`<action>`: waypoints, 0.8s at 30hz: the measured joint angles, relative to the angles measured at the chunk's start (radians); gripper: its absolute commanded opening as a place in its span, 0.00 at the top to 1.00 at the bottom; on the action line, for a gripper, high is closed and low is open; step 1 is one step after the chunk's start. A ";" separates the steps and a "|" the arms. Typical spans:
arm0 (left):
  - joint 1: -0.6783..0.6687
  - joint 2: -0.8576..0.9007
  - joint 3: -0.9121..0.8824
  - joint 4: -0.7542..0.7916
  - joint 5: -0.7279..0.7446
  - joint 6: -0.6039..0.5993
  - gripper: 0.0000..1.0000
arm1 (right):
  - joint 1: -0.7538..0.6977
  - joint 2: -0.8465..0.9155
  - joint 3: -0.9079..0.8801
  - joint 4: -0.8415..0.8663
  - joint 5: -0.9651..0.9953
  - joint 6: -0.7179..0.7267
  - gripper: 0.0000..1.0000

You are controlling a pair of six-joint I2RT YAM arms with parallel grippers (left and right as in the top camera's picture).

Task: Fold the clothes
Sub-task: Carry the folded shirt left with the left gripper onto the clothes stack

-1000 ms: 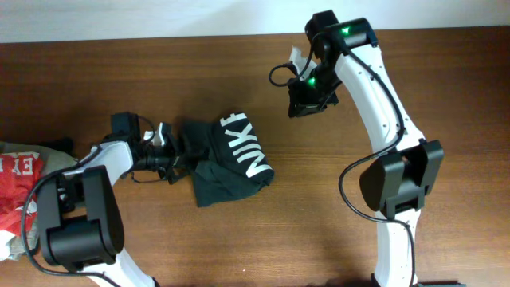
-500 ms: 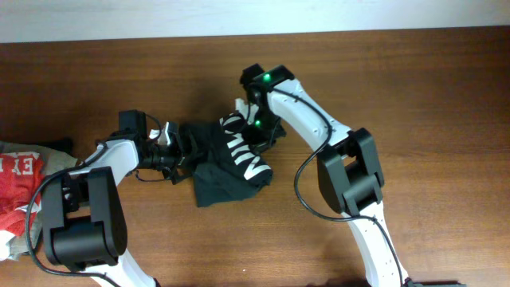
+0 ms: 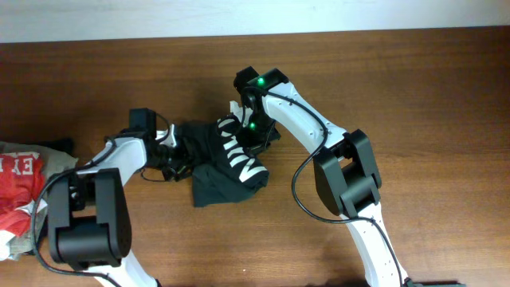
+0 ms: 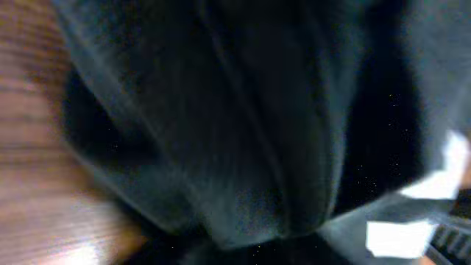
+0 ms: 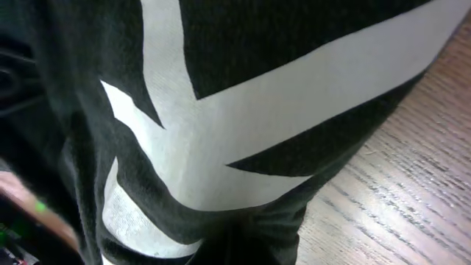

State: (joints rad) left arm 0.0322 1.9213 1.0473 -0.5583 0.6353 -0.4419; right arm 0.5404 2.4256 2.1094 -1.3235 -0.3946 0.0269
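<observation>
The clothes, one dark blackish-green T-shirt (image 3: 223,179) with white block letters, lie crumpled at the middle of the wooden table. My left gripper (image 3: 177,153) is pushed into the shirt's left edge. In the left wrist view dark cloth (image 4: 243,110) fills the frame and bunches toward the jaws at the bottom, hiding the fingers. My right gripper (image 3: 253,137) presses on the shirt's upper right part, over the lettering. In the right wrist view the lettered cloth (image 5: 243,110) gathers into a pinch at the bottom centre, and the fingers are hidden there too.
A red garment with white letters (image 3: 20,179) lies at the table's left edge, with a grey-beige garment (image 3: 16,148) just behind it. The table's far edge (image 3: 159,36) meets a white wall. Bare wood (image 3: 430,96) stretches to the right of the shirt.
My right arm swung from the back right down onto the shirt and shut on its lettered part. My left gripper pushed further into the shirt's left edge and its jaws narrowed.
</observation>
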 measured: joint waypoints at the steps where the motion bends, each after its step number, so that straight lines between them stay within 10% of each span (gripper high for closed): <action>1: -0.013 0.019 0.000 0.008 -0.001 0.000 1.00 | 0.000 0.000 0.000 -0.007 -0.005 0.000 0.96; 24: 0.059 -0.194 0.338 -0.051 -0.274 0.030 1.00 | -0.374 0.016 0.360 -0.082 -0.030 0.052 0.96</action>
State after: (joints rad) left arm 0.0914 1.7275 1.3849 -0.6098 0.3618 -0.4122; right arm 0.1661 2.4416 2.4695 -1.4059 -0.4244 0.0792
